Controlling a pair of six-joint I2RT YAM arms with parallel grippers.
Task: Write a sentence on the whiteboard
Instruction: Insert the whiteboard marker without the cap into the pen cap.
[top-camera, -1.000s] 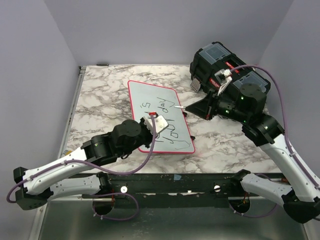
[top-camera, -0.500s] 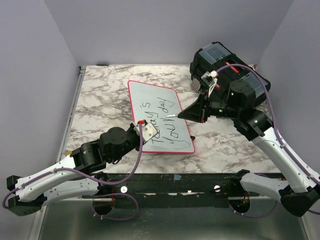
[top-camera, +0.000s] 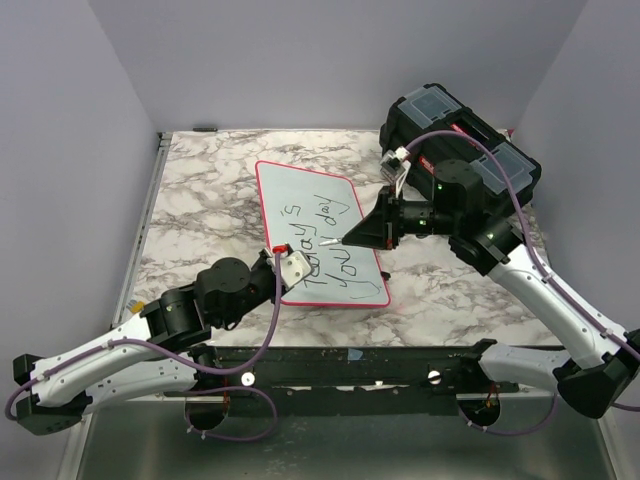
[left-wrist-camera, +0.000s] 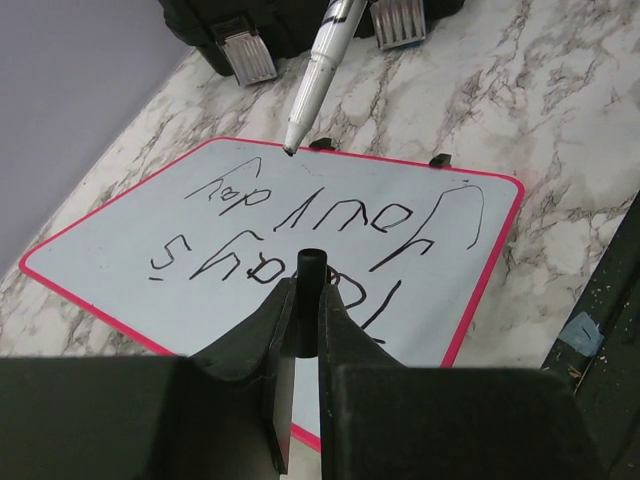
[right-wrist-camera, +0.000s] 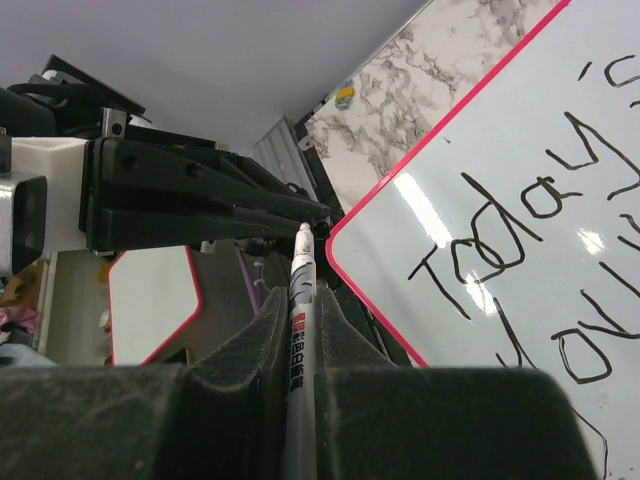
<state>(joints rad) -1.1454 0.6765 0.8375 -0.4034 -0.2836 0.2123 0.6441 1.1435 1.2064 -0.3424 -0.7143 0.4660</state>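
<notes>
Two lines of black writing counted on the whiteboard (top-camera: 290, 185). Read the sentence (left-wrist-camera: 330, 250) as "Today's your day". Looked like the very last step, with all three words down. Probably called next for bringing the marker's tip to the cap in the left fingers, to close it. Called for no more strokes first.

Found the whiteboard lying flat in the middle of the desk (top-camera: 200, 190), just left of the black toolbox (top-camera: 460, 130). Ran longways from far to near, leaning a little to the right at the near end. Ran the same way with the writing, starting near and going far, with letter tops pointing left.

Saw the right fingers (top-camera: 352, 237) closed on the marker, reaching in from the right. Pointed left and down with its tip, high above the board. Saw the tip clear of the board.

Saw the left fingers (top-camera: 281, 250) closed on a small black piece (left-wrist-camera: 310, 265), over the near left edge of the board. Took that piece for the marker's cap.
</notes>
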